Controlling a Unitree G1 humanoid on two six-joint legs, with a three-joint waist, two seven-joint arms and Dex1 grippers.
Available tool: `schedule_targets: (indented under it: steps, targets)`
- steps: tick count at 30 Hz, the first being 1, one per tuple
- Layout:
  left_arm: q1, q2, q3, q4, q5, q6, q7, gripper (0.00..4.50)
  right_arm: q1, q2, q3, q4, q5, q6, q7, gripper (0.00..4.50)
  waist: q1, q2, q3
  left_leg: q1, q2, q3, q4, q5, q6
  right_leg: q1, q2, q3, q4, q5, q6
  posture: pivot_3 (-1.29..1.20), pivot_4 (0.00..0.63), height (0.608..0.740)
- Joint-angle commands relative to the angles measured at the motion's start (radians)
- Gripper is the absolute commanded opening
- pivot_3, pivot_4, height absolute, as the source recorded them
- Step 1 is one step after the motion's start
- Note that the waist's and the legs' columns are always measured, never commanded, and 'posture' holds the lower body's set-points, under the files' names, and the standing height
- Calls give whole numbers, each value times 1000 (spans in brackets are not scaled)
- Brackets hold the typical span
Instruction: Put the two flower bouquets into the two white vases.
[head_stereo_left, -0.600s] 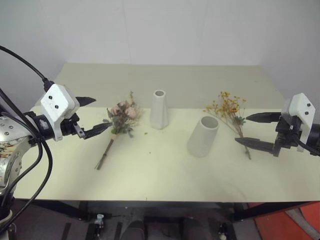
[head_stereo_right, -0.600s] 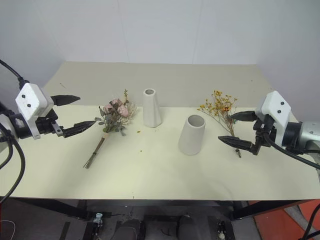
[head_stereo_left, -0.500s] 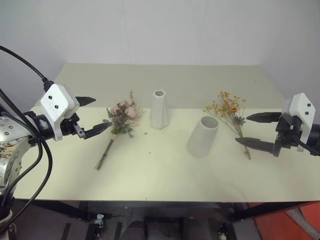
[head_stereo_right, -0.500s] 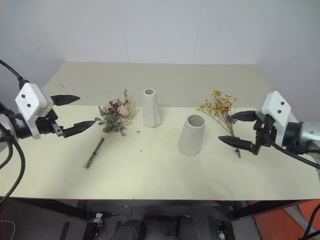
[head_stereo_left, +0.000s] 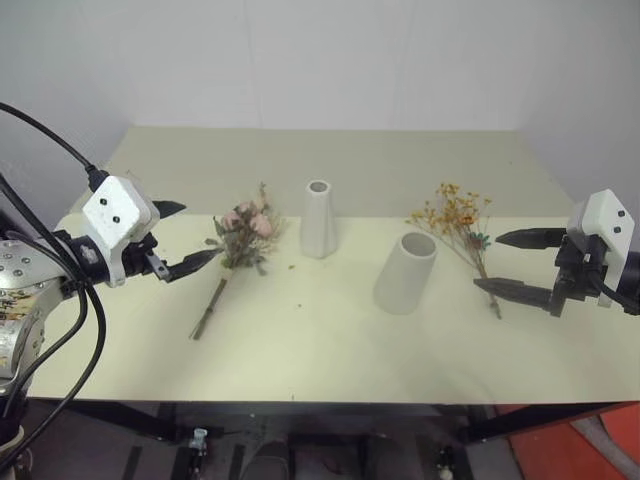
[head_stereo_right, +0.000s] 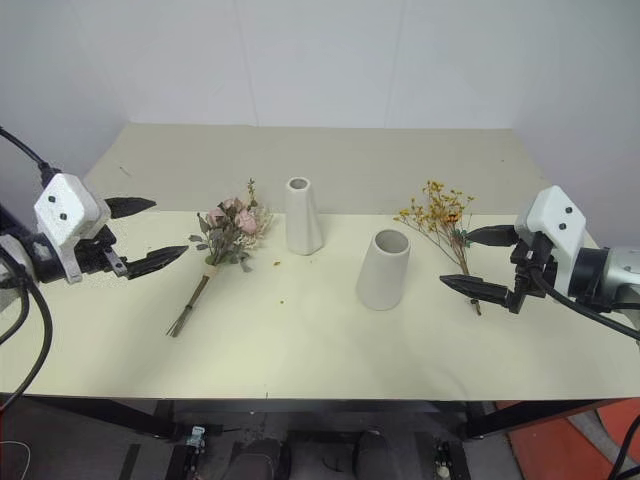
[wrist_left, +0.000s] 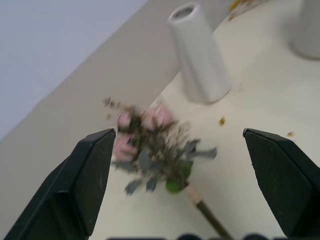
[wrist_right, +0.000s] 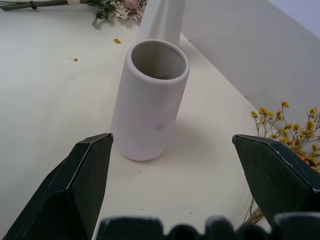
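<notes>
Two bouquets lie flat on the pale cream worktop (head_stereo_left: 320, 350), neither of them in a vase; the rose bouquet (head_stereo_left: 240, 240) lies toward the left edge, its pink blooms, grey-green leaves and pale dried sprigs bunched at the far end, a tan band binding the stems, which trail toward the front edge; the yellow bouquet (head_stereo_left: 458, 222) lies toward the right edge, a loose spray of tiny yellow-orange blossoms on thin brown stems that run toward the front edge.

Between the two bouquets stand the two matte white vases, both upright and apart from each other; the slim vase (head_stereo_left: 318, 218) tapers up to a narrow mouth and stands just beside the rose heads, nearer the back edge; the wide vase (head_stereo_left: 407, 272) is stouter, with a broad open mouth showing a greyish inside, and stands nearer the front edge and the yellow spray.

The left gripper (head_stereo_left: 182, 238) hangs over the left edge with its two black fingers spread wide and nothing between them, tips near the rose bouquet but apart from it; the right gripper (head_stereo_left: 513, 264) hangs over the right edge, fingers likewise wide and empty, its lower fingertip close by the brown stems; whether it touches them I cannot tell.
</notes>
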Motion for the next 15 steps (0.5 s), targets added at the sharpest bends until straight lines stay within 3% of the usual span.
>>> schedule_targets:
  steps: [1,5,9,15]
  targets:
    - [-90,-76,-32,-88,51,173,213,4467,-40,-10,-21,-42,39,2,4,4500,2,0,0,0,0,0,0,0,0,0,0,0,0,0,0,0,150,740]
    - [-262,-207,-73,-134,28,535,380,4467,-138,-22,46,-65,71,38,8,4500,4,-1,0,0,-1,-1,3,0,0,2,0,0,0,3,4,0,150,740]
    - [-441,-295,-96,-17,37,941,455,4467,-290,-3,146,-86,113,128,-14,4500,-7,-1,0,1,-1,-1,3,0,0,2,1,1,0,3,5,0,150,740]
    - [-545,-350,-126,160,-38,1011,535,4467,-486,52,297,-73,96,182,-16,4500,-15,-1,0,2,0,-2,-1,0,0,1,2,1,0,3,4,0,150,740]
